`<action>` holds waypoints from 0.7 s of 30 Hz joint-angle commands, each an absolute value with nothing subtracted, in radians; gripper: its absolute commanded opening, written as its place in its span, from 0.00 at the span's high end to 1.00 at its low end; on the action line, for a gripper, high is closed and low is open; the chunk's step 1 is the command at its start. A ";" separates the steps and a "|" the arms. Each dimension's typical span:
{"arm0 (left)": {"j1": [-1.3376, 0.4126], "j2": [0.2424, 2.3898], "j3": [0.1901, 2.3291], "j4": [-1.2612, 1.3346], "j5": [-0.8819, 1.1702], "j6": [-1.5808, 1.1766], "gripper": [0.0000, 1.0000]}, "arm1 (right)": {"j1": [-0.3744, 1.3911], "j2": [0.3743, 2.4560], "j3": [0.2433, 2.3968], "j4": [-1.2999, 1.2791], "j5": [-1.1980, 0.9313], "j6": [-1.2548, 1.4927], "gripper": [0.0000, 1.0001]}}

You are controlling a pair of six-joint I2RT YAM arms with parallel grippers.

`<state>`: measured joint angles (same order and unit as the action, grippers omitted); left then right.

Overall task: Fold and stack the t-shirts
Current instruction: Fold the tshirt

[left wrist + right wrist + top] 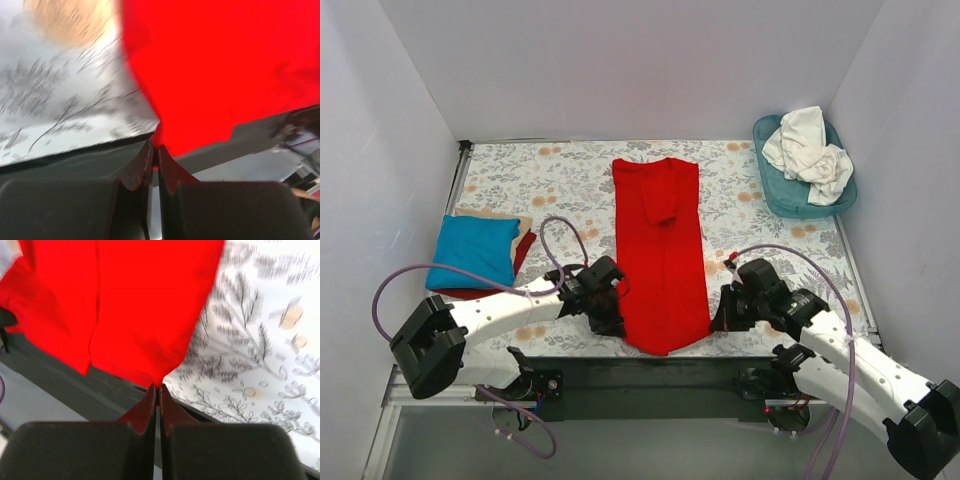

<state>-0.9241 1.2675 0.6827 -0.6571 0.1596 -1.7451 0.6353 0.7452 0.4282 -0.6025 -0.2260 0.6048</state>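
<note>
A bright red t-shirt lies in a long strip down the middle of the table, its near end drooping between my grippers at the front edge. My left gripper is shut on that end's left corner, and my right gripper is shut on its right corner. The left wrist view shows red cloth pinched between the fingertips of the left gripper. In the right wrist view the red cloth runs into the closed tips of the right gripper. A folded turquoise t-shirt tops a small stack at the left. White t-shirts are heaped at the back right.
The white shirts fill a teal basket in the back right corner. A floral cloth covers the table. White walls close in the left, back and right sides. The black front edge runs between the arm bases.
</note>
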 commanded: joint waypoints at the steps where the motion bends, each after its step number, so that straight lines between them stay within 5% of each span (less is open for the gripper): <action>1: -0.865 1.307 0.803 -0.680 0.094 -1.681 1.00 | 0.638 0.866 0.578 -0.607 -0.126 0.494 0.99; 21: -0.548 1.724 1.192 -0.534 0.133 -1.563 1.00 | 0.509 1.535 1.049 -0.371 -0.040 0.420 0.99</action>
<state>-0.5774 1.6970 1.1236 -0.5598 0.1402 -1.5764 0.5415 1.4975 0.9833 -0.4397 -0.0437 0.4397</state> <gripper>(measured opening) 0.023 0.024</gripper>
